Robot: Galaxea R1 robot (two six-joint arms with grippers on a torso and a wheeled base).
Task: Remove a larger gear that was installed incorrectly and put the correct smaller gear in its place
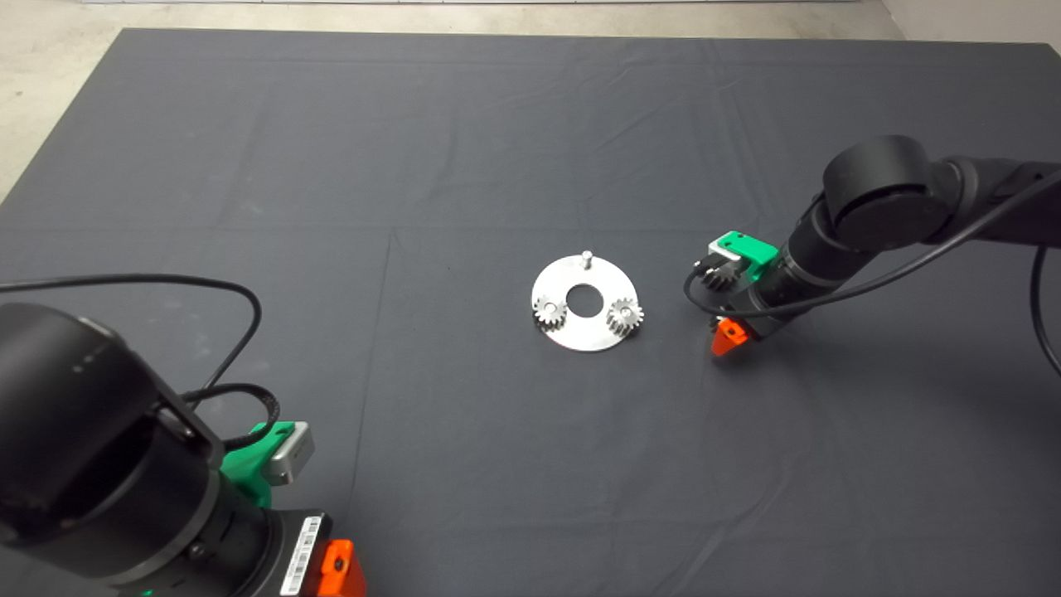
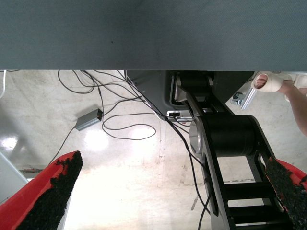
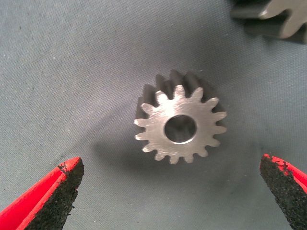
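Two arms: one parked, one at work.
Left gripper (image 1: 331, 572): black body with green camera bracket and red fingers, idle at the mat's 7 o'clock corner; its wrist view shows fingers spread wide, nothing between them, with floor cables and a person's foot (image 2: 268, 82) beyond the mat edge.
Dark grey cloth mat (image 1: 414, 166): covers the table; creased, otherwise bare on the left half.
Round steel plate with centre hole (image 1: 572, 336): lies at mid-mat; two fine-toothed steel gears seated at its 8 o'clock (image 1: 550, 313) and 4 o'clock (image 1: 625, 315); bare pin (image 1: 586, 258) standing at 12 o'clock, no gear on it.
Smaller gear (image 3: 181, 125): small grey steel spur gear, fine teeth, centre bore, lying flat on the mat at 3 o'clock from the plate, under the right arm's wrist.
Larger gear (image 3: 276, 17): coarse-toothed steel piece, only an edge visible just beyond the smaller gear; already off the plate.
Right gripper (image 3: 170, 196): lowered over the smaller gear, fingers released and wide apart, either side of it, touching nothing.
Step in hand: pickup of the replacement, judged from the bare pin.
Next move: descend, centre, clench across the teeth, then carry to the 12 o'clock pin with bore aligned.
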